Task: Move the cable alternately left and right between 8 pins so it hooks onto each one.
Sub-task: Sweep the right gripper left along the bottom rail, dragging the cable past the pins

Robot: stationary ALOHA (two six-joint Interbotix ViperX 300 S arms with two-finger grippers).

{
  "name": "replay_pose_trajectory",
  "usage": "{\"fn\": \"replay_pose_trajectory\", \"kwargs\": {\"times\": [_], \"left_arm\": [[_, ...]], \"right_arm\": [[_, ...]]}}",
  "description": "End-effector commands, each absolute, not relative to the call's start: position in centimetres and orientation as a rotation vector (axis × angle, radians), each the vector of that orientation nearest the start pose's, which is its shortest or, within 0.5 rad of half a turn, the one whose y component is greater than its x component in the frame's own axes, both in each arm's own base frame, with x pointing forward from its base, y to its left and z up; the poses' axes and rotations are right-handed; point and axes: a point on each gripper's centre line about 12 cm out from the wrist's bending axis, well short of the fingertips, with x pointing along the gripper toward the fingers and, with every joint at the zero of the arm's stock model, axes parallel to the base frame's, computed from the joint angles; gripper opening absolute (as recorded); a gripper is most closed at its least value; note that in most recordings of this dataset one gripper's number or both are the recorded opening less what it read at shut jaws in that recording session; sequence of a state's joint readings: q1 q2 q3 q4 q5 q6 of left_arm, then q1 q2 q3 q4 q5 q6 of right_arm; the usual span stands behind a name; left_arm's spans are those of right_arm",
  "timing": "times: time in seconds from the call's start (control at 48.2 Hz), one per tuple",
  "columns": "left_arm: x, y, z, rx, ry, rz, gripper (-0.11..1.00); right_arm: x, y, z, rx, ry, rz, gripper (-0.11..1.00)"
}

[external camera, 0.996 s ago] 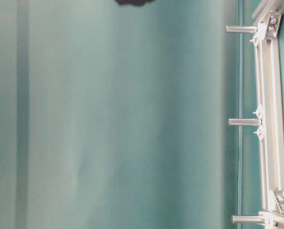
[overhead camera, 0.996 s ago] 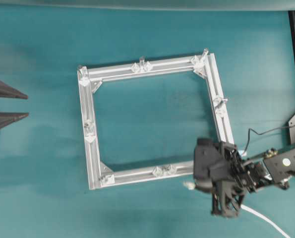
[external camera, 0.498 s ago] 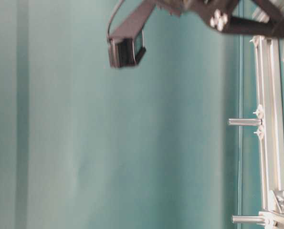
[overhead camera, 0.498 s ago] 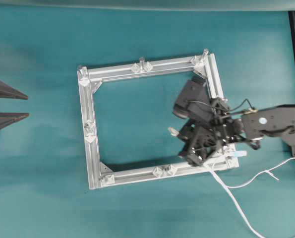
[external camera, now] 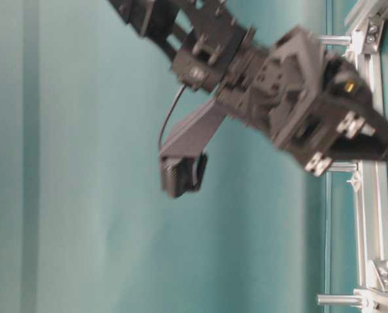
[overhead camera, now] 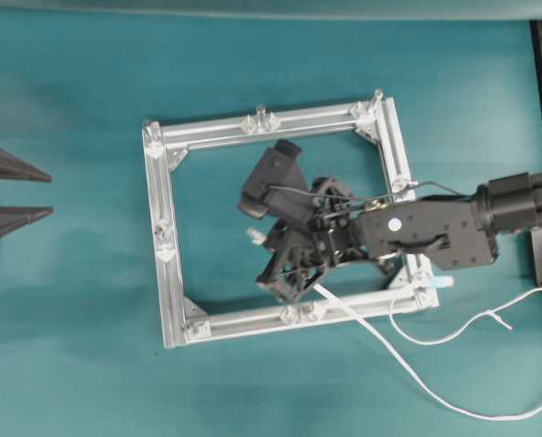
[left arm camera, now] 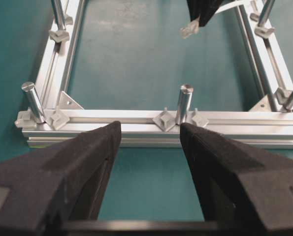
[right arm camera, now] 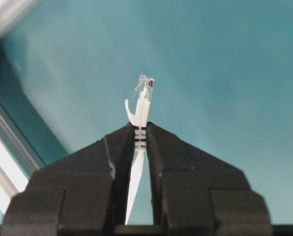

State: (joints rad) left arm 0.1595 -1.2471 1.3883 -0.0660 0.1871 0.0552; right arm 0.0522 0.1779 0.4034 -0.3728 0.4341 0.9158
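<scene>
Overhead: square alu frame (overhead camera: 164,273) sits mid bench (overhead camera: 70,364), pins (overhead camera: 260,111) upright at corners and mid-bars. Right arm reaches in from bench's right edge, across the frame's right bar; right claw (overhead camera: 269,258) hangs over the open middle of the frame, nearer the front bar. Cable (overhead camera: 407,369) runs white from the claw, crosses the front bar just right of its mid-bar pin, then trails over the bench toward the front-right corner; second strand loops back toward right edge; pale blue tip (overhead camera: 444,283) lies just outside the frame's front-right corner. Small white plug end pokes out of the claw on its left side. Left claw (overhead camera: 11,196) parked at bench's left edge, well apart from the frame, fingers spread wide, nothing between them. Table-level: right arm fills the upper frame, blurred; wrist cam hangs below it; three pins visible along the bar at right; claw tip itself can't tell here. Left wrist: left claw (left arm camera: 150,140) wide open, empty, aimed at the near frame bar, a mid-bar pin (left arm camera: 184,102) showing between its fingers; cable's plug dangles at top. Right wrist: right claw (right arm camera: 141,135) pinched nearly closed on the cable's (right arm camera: 142,105) clear plug end, plug sticking out past the fingertips, above teal bench.
</scene>
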Motion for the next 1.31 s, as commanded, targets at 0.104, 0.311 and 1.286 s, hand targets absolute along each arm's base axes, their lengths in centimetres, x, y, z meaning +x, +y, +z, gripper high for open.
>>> {"fn": "replay_pose_trajectory", "kwargs": {"times": [0.104,0.311,1.286], "left_arm": [[14.4,2.1,20.3,-0.03,0.315,0.145,0.64],[14.4,2.1,20.3,-0.03,0.312,0.145,0.64],[14.3,2.1,20.2,-0.03,0.313,0.145,0.64]], "right_arm": [[44.3,1.1,17.5,0.425,0.859,-0.341,0.1],[45.2,3.3,17.8,0.409,0.851,-0.292,0.1],[46.8,13.3,17.5,0.298,0.883,-0.111,0.1]]}}
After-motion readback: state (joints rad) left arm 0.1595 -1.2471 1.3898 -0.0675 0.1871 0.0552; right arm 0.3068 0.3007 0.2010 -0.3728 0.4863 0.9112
